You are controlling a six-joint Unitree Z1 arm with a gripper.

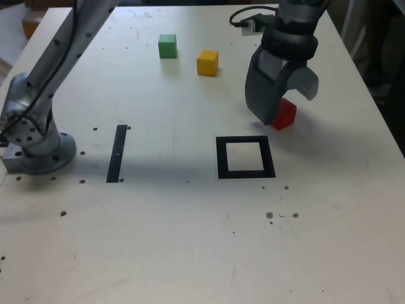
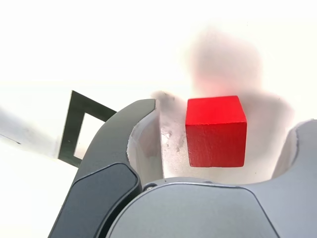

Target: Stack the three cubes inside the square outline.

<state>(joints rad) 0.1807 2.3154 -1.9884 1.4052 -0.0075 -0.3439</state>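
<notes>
— Jaws first: how do they stand?
— Spread wide. The gripper (image 1: 283, 104) hangs low over the desk (image 1: 190, 240) with the red cube (image 1: 284, 114) between its two grey halves; in the wrist view the red cube (image 2: 216, 131) sits in the gap with clear space on both sides, touching neither.
— Work down by size, then.
— The desk is white, scuffed and dotted with small dark holes. The arm's grey base (image 1: 31, 142) stands at the exterior view's left edge. The square outline (image 1: 245, 158), a thick black frame with a white centre, lies flat just nearer the camera than the gripper and holds nothing. A narrow black strip (image 1: 117, 152) lies to its left in the exterior view.
— The other cubes?
— The yellow cube (image 1: 207, 63) and the green cube (image 1: 168, 45) sit near each other at the far side, apart, green further left in the exterior view.
— Any writing or brand?
— None that I can read.
</notes>
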